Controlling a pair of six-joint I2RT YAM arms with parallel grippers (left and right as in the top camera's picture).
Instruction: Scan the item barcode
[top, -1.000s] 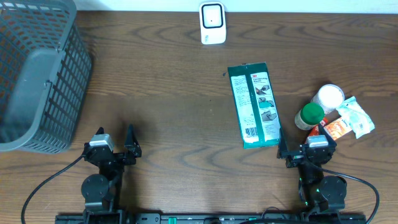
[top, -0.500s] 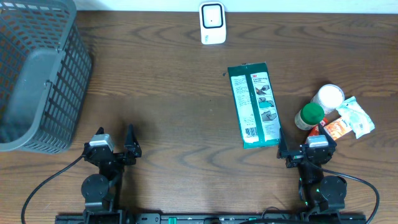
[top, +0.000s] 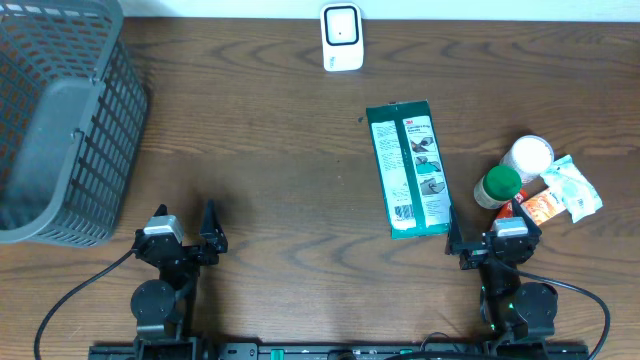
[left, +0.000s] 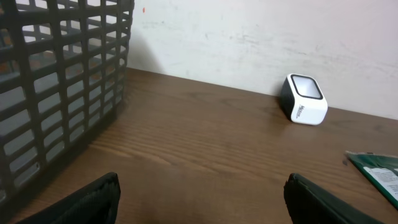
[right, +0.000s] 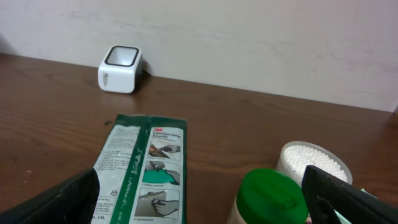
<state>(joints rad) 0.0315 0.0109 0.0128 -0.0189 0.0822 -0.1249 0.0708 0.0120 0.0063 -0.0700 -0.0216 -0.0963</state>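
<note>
I find both arms parked at the near edge of the table (top: 280, 150), one on each side.

The left gripper (top: 185, 224) sits well above bare wood. Its fingers (left: 84, 202) are spread wide and hold nothing. The right gripper (top: 487, 236) is likewise spread to its full width, with nothing between the jaws.

The item, a flat green package (top: 410, 168) with white printed panels, lies face up on the table right of centre, its long side running away from the arms. Its near right corner is just beside the right gripper's inner finger; I cannot tell whether they touch.

The white scanner (top: 342, 38) stands at the far edge of the table against the wall, well apart from the package and from both grippers.

A green-capped bottle (top: 497, 186) stands upright to the right of the package. A round white tub (top: 528, 156) stands just beside the bottle, on its far side. Orange and white packets (top: 560, 192) lie in a loose cluster beside these two, near the right gripper.

A grey mesh basket (top: 60, 120) occupies the far left corner of the table. I cannot make out its contents.
</note>
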